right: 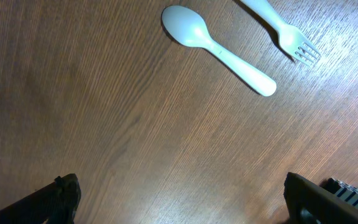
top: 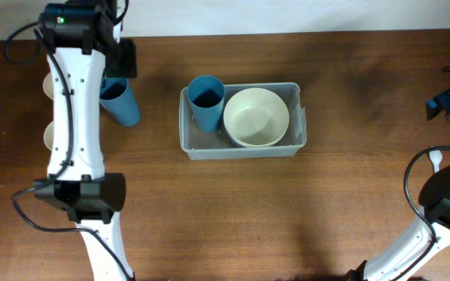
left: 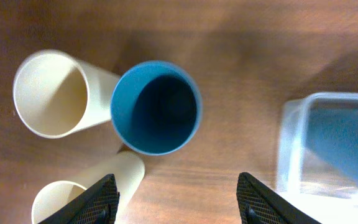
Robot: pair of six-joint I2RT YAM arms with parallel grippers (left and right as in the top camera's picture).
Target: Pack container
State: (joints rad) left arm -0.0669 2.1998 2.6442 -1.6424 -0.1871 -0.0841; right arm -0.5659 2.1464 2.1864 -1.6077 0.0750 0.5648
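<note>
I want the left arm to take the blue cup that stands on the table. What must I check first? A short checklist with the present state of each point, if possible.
1. Left gripper open and empty: ok, the fingers are wide apart.
2. Blue cup upright, mouth up: ok.
3. Space around it for the fingers: not ok, a cream cup sits tight against one side.
4. Room in the container: cannot tell, since the packed cup and the bowl fill most of it.
5. Right gripper away from the container: ok, it is open over bare table.
</note>
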